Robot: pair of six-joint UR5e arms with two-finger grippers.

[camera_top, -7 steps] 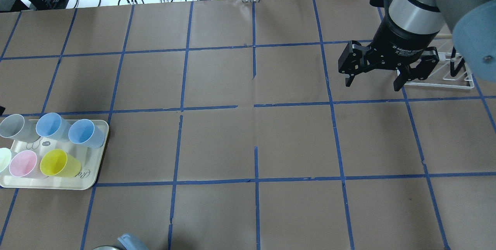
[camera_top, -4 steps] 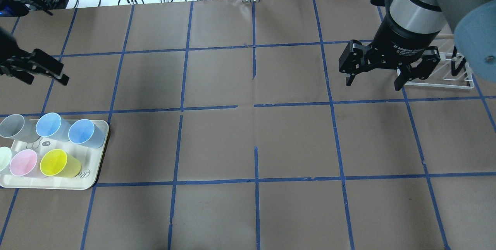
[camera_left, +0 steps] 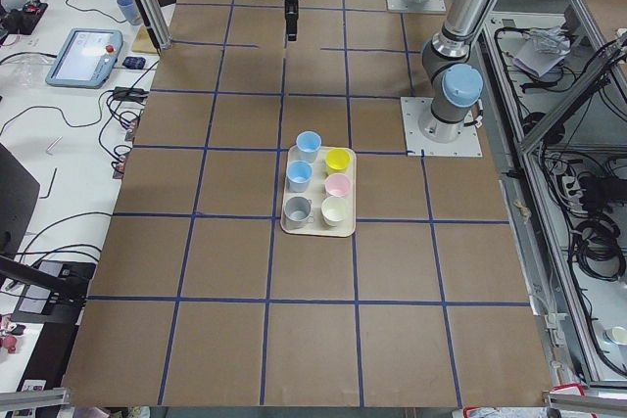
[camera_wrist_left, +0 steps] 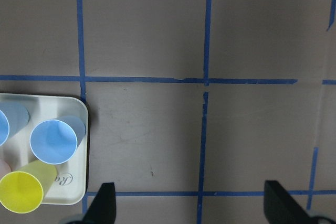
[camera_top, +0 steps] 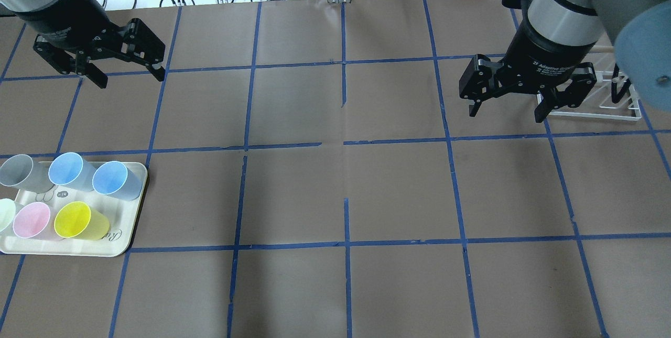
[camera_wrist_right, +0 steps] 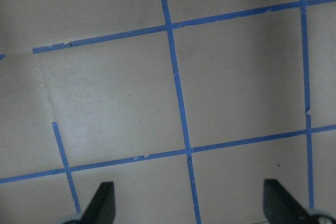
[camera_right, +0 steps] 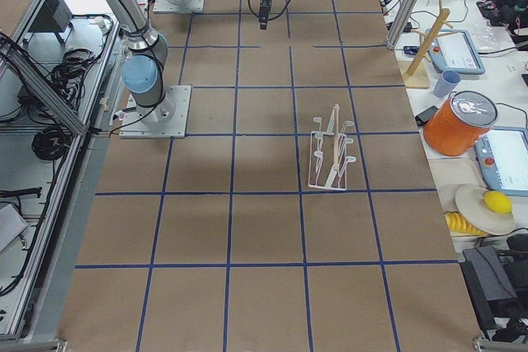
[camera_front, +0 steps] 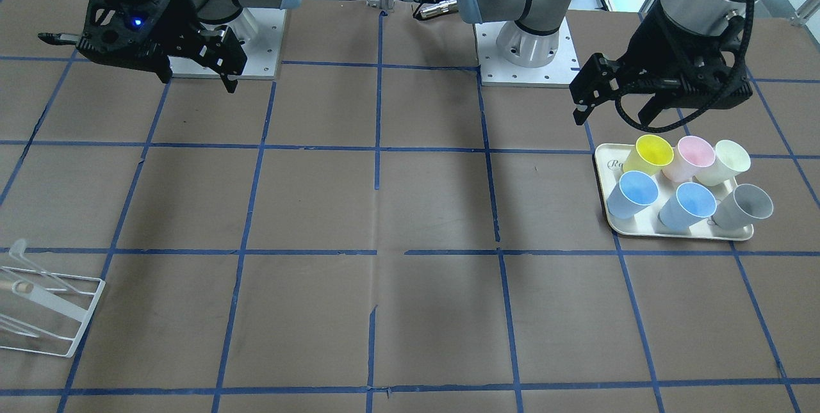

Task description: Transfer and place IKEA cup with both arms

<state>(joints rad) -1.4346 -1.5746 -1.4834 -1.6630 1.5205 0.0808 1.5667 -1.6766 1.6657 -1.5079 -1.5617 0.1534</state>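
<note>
The IKEA cup (camera_front: 724, 162) is pale cream and stands upright in the tray's corner, next to the pink cup (camera_front: 692, 153). In the overhead view it (camera_top: 4, 215) is cut off by the left edge. My left gripper (camera_top: 131, 80) is open and empty and hovers high beside the tray (camera_front: 612, 224). It also shows in the front view (camera_front: 615, 118). Its wrist view shows its open fingertips (camera_wrist_left: 105, 203), a blue cup (camera_wrist_left: 55, 140) and the yellow cup (camera_wrist_left: 21, 192), not the cream cup. My right gripper (camera_top: 505, 115) is open and empty, far off over bare table.
The tray (camera_top: 105, 251) also holds a grey cup (camera_top: 21, 170), two blue cups (camera_top: 110, 178), the pink cup (camera_top: 31, 220) and the yellow cup (camera_top: 78, 220). A white wire rack (camera_top: 603, 110) stands past the right gripper. Cables and devices lie beyond the far edge.
My left arm has swung into the overhead view from the left edge, and its open gripper has moved right. The right gripper has hardly moved. The cups have not moved.
</note>
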